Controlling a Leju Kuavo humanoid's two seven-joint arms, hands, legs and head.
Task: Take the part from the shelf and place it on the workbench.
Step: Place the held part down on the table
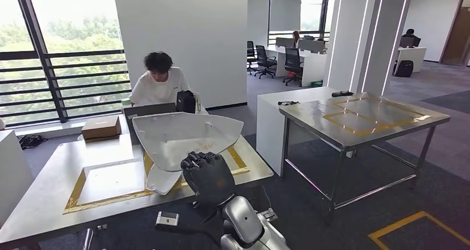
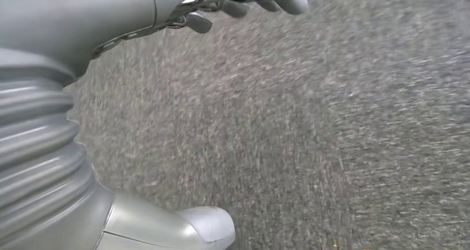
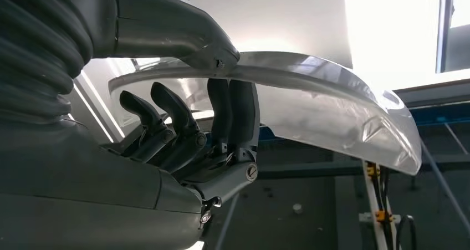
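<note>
Near surface (image 1: 50, 194), pale grey, with a yellow-taped rectangle; a person (image 1: 159, 83) sits at its far side behind a laptop, a brown box (image 1: 101, 127) near the far left corner. Second surface (image 1: 366, 117), metal-topped on thin legs, stands apart to the right, also taped in yellow.

Part (image 1: 185, 136): large white curved shell, raised above the near surface, broad face tilted toward the camera. Right hand (image 1: 208, 175) grips its lower edge from below. In the right wrist view the thumb (image 3: 183, 31) presses on top of the rim and the dark fingers (image 3: 233, 114) bear up against its underside, the part (image 3: 332, 106) pinched between them.

Left hand (image 2: 244, 3) hangs over grey carpet (image 2: 310, 128), fingers extended, holding nothing.
</note>
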